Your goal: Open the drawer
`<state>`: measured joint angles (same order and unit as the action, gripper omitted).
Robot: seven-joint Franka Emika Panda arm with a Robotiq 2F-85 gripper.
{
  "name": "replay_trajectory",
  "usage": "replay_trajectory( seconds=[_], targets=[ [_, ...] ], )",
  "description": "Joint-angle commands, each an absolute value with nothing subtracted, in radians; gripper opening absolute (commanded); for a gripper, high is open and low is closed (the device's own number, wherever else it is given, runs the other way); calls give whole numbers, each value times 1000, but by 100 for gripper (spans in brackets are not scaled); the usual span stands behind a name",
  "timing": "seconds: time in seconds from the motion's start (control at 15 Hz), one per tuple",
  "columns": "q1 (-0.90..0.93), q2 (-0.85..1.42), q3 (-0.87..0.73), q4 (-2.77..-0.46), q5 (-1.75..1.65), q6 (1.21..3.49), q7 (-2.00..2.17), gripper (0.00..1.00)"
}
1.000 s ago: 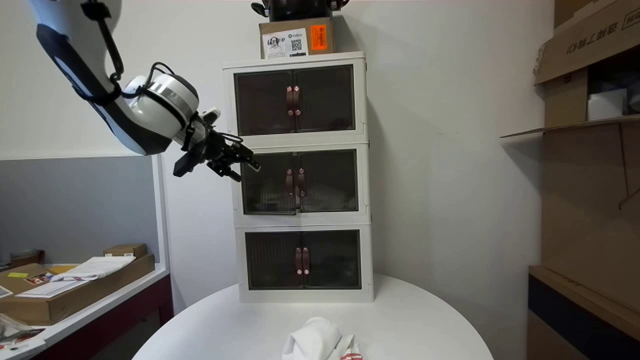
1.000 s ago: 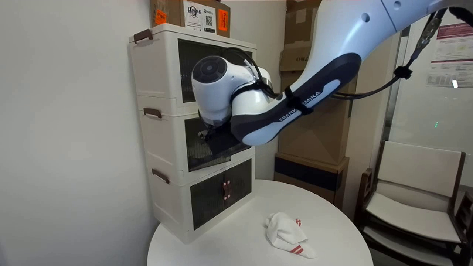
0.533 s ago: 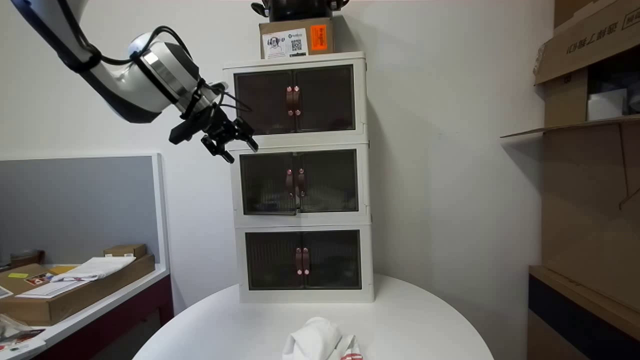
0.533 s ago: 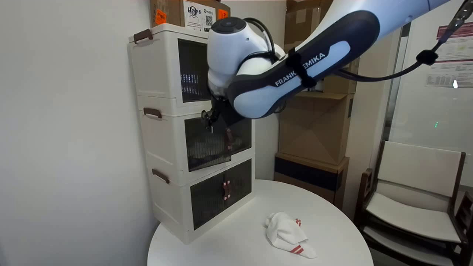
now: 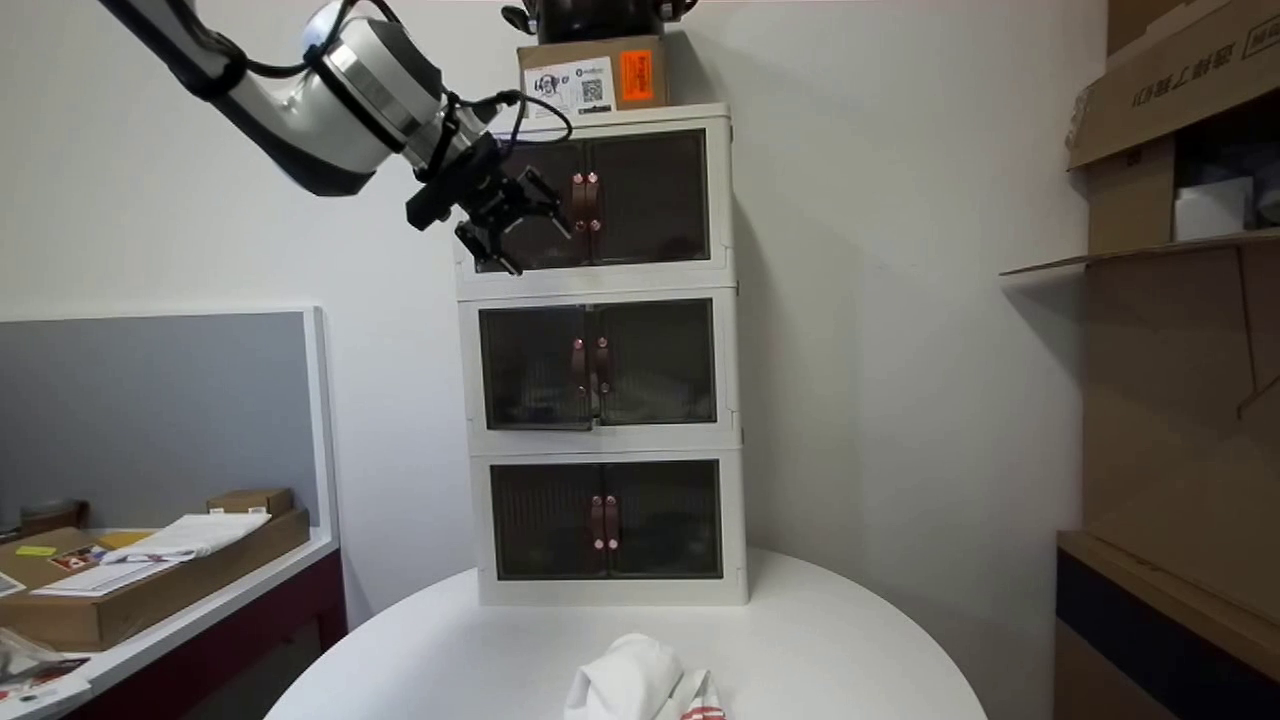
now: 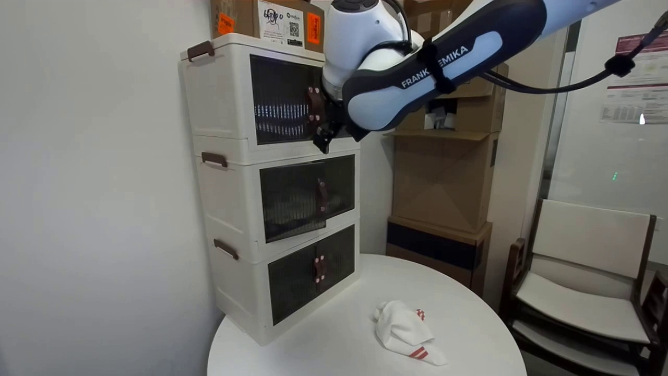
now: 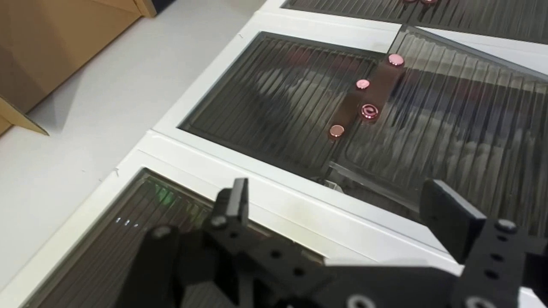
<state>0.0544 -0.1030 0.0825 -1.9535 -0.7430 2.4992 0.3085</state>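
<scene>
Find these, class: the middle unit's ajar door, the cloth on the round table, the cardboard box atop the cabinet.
Ajar door (image 7: 454,128): in the wrist view, on its ribbed panel.
Cloth (image 6: 405,328): in an exterior view, on its crumpled middle.
Cardboard box (image 5: 588,82): in an exterior view, on its white label.

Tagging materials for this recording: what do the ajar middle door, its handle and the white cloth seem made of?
Ajar middle door: smoky, glossy plastic or glass, ribbed and translucent. Handle: matte brown strap, leather or plastic, unclear; shiny pinkish studs look metallic. White cloth: likely cotton, matte, judging by its soft folds.
</scene>
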Motion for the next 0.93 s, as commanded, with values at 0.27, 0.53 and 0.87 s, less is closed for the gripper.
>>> replay_trajectory(
  seconds=[0.27, 0.53, 0.87],
  targets=[
    [63, -106, 94, -1971, -636, 2454, 248, 100],
    [71, -106, 84, -1971, -411, 2327, 44, 100],
    [62, -94, 77, -1926, -331, 2202, -121, 100]
  ],
)
